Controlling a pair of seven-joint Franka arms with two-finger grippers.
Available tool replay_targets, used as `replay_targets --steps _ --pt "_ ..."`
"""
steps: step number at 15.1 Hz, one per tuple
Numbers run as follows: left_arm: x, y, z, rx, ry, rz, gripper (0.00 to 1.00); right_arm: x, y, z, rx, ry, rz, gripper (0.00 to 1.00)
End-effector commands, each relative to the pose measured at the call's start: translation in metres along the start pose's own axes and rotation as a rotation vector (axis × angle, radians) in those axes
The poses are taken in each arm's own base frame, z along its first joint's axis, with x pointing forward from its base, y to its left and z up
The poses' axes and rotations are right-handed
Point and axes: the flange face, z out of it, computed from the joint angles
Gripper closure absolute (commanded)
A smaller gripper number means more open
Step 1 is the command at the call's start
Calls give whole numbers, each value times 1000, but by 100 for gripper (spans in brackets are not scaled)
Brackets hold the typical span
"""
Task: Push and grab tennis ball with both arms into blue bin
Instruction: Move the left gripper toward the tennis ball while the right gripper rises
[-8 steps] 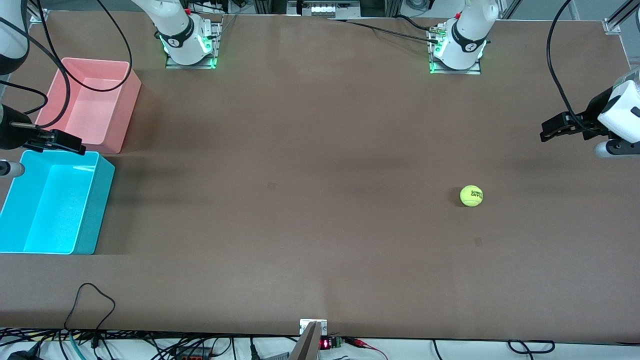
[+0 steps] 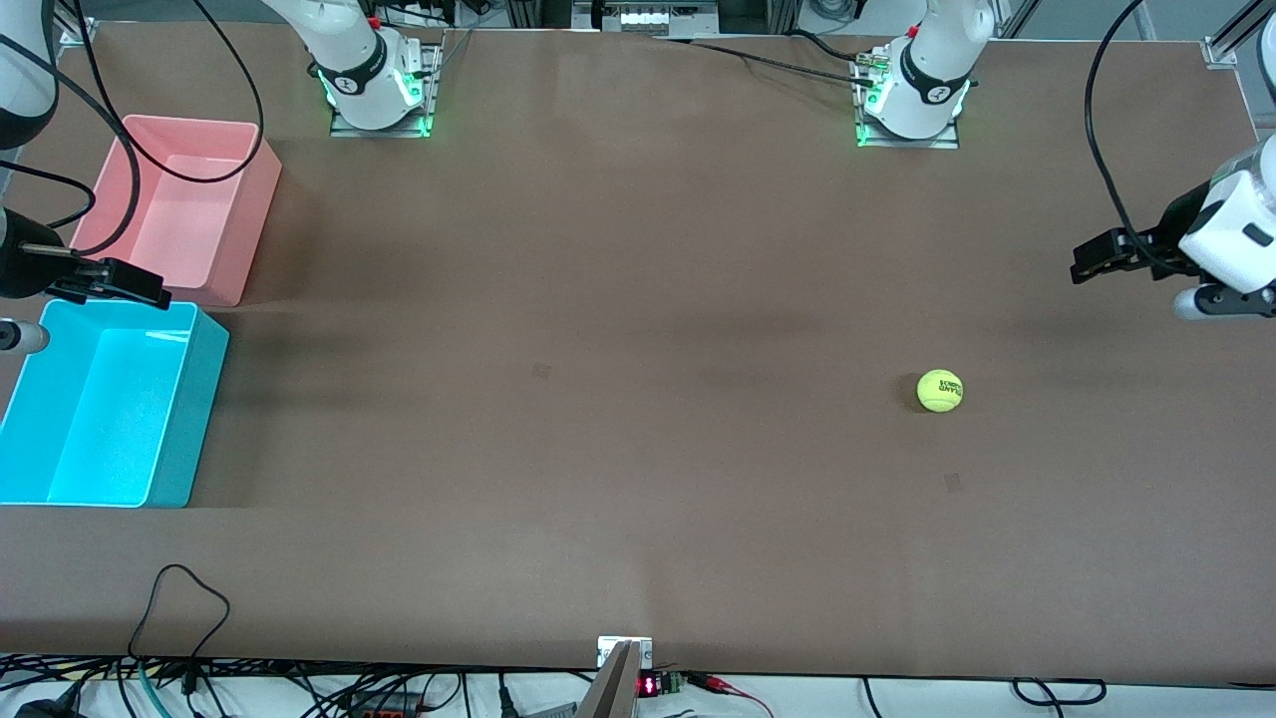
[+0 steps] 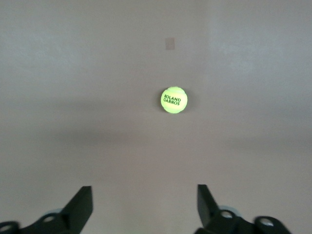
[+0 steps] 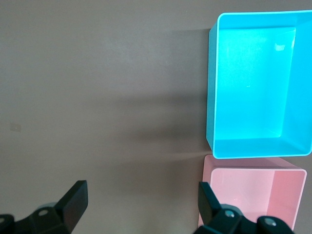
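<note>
Fuzzy, light and prone to rolling, the tennis ball point(image 2: 940, 390) is seen alone on the counter point(image 2: 638, 499), best gripped across its middle; both the left hand point(image 2: 1095, 261) and right hand point(image 2: 112, 283) are held open.

Even overhead light washed the brown surface point(image 2: 638, 399), broad soft shadows banding it; glare whitened the blue bin point(image 2: 110, 399), and the wrist views' fingers point(image 3: 80, 209) blurred at 6 o'clock.
</note>
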Motion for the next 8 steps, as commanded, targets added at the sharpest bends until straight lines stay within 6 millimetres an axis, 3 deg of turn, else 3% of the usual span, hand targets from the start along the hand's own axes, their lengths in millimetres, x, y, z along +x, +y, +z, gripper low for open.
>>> replay_targets --steps 1,2,5,8 --pt "26 -21 46 -12 -74 -21 79 -5 -2 -5 15 11 9 0" --pt "32 -26 61 -18 -100 31 100 -5 -2 -5 15 11 11 0" --pt "53 -42 114 -37 -175 93 100 -2 -2 -2 14 11 11 0" --pt "69 -36 154 -25 -203 236 100 0 -5 4 14 1 8 0"
